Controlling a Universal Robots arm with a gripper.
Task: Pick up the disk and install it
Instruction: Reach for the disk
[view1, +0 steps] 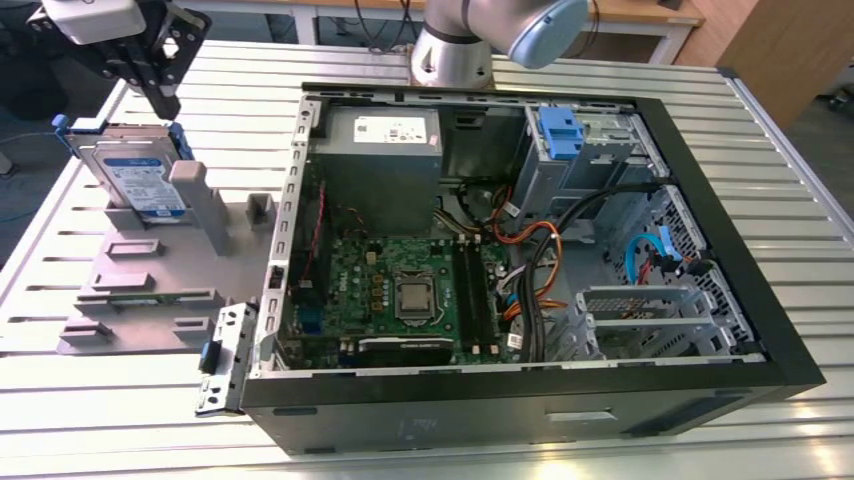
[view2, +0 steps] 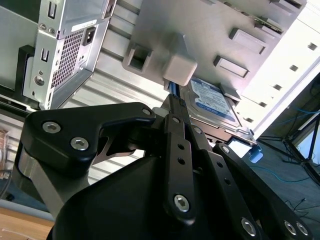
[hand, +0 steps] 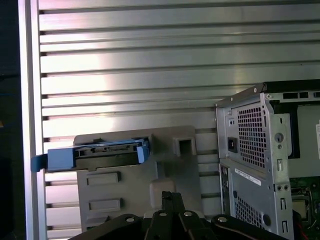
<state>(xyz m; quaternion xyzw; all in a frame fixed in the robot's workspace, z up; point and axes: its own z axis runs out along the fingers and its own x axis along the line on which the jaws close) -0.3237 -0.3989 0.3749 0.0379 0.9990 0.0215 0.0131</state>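
The disk (view1: 134, 175) is a silver hard drive with a white-and-blue label in a blue carrier. It stands tilted on edge in the grey holder block (view1: 147, 270) at the exterior view's left. My gripper (view1: 166, 104) hangs just above the disk's far upper corner, apart from it, its black fingers pressed together with nothing between them. In the second wrist view the shut fingers (view2: 173, 107) point toward the disk's label (view2: 210, 102). In the first wrist view the disk (hand: 107, 152) shows edge-on beyond the fingertips (hand: 167, 197).
An open computer case (view1: 534, 395) lies on the slatted metal table (view1: 787, 150), to the right of the holder in the exterior view. Its far corner holds a grey drive bay with a blue bracket (view1: 561, 135), and the power supply box (view1: 380, 140) sits beside it. Cables (view1: 534, 250) cross the motherboard.
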